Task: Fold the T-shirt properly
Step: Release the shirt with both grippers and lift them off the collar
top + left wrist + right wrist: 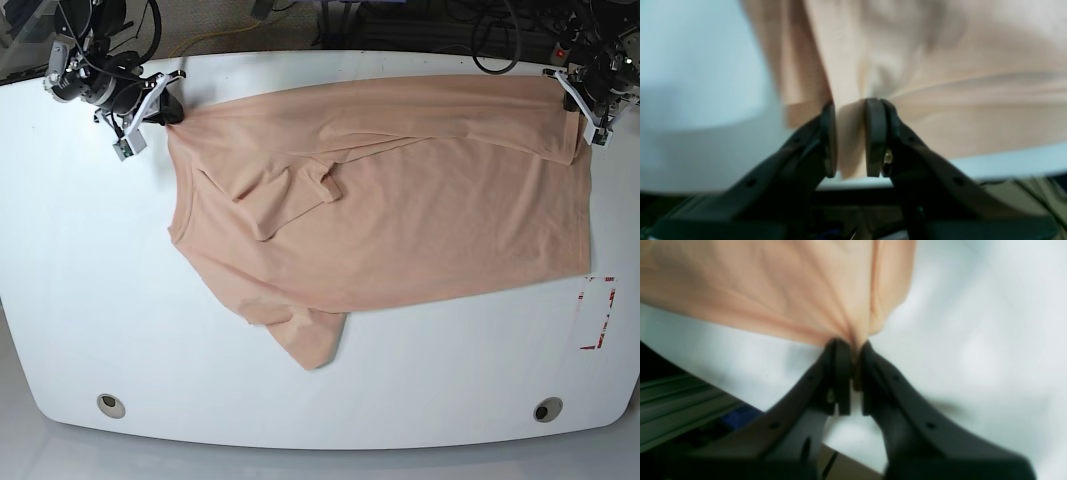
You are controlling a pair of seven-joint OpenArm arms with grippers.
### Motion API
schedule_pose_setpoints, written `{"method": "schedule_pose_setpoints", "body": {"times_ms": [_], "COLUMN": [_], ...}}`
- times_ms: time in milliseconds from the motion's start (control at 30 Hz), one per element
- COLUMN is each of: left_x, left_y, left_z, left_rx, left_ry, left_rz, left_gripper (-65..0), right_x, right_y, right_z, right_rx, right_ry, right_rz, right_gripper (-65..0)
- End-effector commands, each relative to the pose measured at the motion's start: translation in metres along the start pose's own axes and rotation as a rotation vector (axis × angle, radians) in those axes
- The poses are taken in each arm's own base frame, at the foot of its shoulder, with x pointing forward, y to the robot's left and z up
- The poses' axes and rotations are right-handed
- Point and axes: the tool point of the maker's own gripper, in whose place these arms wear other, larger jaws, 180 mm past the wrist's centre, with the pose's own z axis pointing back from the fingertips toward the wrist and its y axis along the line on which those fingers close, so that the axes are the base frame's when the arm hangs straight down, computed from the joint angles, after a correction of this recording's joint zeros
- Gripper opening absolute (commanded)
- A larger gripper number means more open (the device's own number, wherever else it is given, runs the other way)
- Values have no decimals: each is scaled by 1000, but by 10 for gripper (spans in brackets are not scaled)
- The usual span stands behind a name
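The peach T-shirt (400, 210) lies spread and wrinkled across the white table (80, 280), with one sleeve pointing to the front. No smiley patch shows. My right gripper (166, 112), at the back left in the base view, is shut on a shirt corner. In the right wrist view the gripper (855, 373) pinches the cloth (773, 290), which fans out taut from it. My left gripper (580, 108), at the back right, is shut on the other end. In the left wrist view the gripper (850, 136) has a fold of the fabric (940, 66) between its pads.
A red-and-white marking (597, 312) sits near the table's right edge. Two round holes (111, 405) (547, 409) lie near the front edge. Cables and arm bases crowd the back edge behind both grippers.
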Motion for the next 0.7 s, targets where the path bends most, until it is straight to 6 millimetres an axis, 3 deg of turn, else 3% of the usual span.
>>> {"method": "schedule_pose_setpoints", "body": {"times_ms": [0,267,367,433,533,667], "left_x": [9,4,6,8,11,18], "left_y": [8,7,5,5,7,11], "left_z": [13,14,14,16,24,39], "left_rx": [35,35,31,35,58,101], "left_ry": [-26,-14,-17,-20,4,30], "left_rz": [-40,-47,-55,-64,-93,-132], "left_gripper": [-538,-536,-517,-447,-317,-197], "right_x": [2,-11,-13,-5,2,18], "right_y": [-19,-29,-24,-19,-11,-4], "right_z": [24,37,39,44,51,57], "right_rx": [-74,-113,-108,-112,-119,-127], "right_ry": [-27,-7,-9,-24,-39,-73], "right_rz": [9,-11,-6,26,70,119], "right_gripper": [-640,-615,-423,-246,-90,-75]}}
